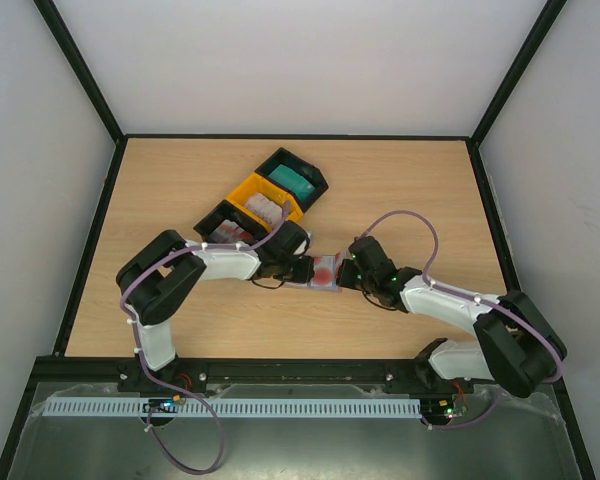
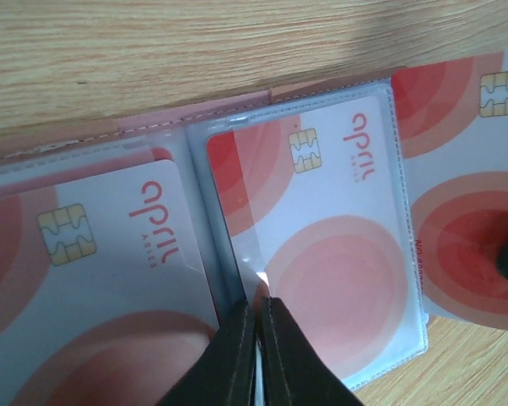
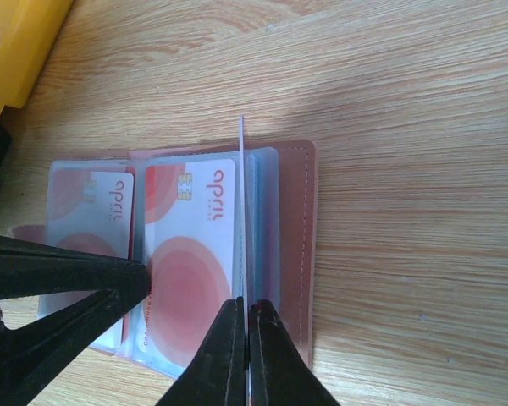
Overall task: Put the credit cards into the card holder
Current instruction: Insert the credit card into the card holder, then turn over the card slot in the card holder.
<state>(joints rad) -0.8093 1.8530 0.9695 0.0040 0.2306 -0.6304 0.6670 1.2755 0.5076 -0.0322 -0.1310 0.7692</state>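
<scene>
pinkish-brown leather edges the card holder (image 3: pixel 298 220), which is spread open on the wooden table (image 3: pixel 406 101), straight ahead of both sets of jaws. the left gripper (image 2: pixel 258 306) is seen with its jaws pressed together on the near edge of one of the holder's clear pocket leaves. a red-and-white credit card (image 2: pixel 322 254) is sheathed in the pocket just beyond and right of those fingertips, and a second credit card (image 2: pixel 85 279) is tucked in the pocket to their left. a third credit card (image 3: pixel 241 178) is pinched between the jaws of the right gripper (image 3: pixel 246 311). it is seen edge-on as a thin white line reaching forward from them, with the leather cover just to its right. whether it is inside a pocket cannot be told. a yellow tray (image 3: pixel 17 51) is glimpsed far left of the right jaws.
</scene>
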